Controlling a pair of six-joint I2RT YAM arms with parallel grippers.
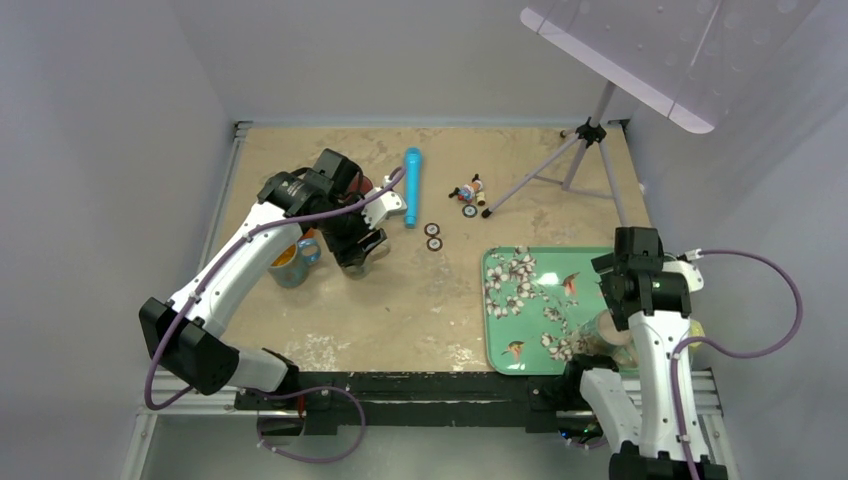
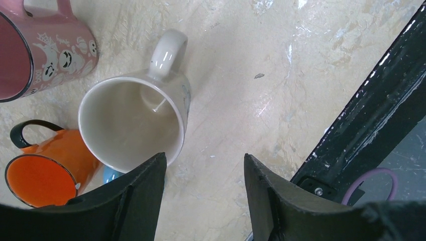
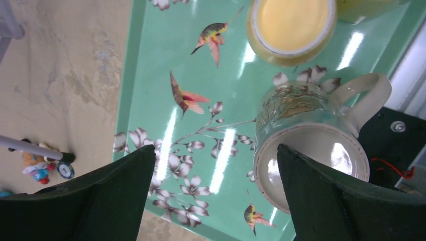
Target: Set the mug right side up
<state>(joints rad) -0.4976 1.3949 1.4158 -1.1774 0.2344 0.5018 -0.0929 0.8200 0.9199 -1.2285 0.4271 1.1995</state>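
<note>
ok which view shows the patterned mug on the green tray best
right wrist: the patterned mug is close up, handle and painted side clear. top external shows only a small part of it beside the right arm. left wrist doesn't show it.

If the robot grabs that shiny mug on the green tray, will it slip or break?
Probably slippery: the mug has a glossy glaze with bright reflections, and so does the tray. It looks like hard ceramic, so it would likely stay stiff but could chip if dropped. Its handle sticks out, so it shouldn't roll far.
</note>
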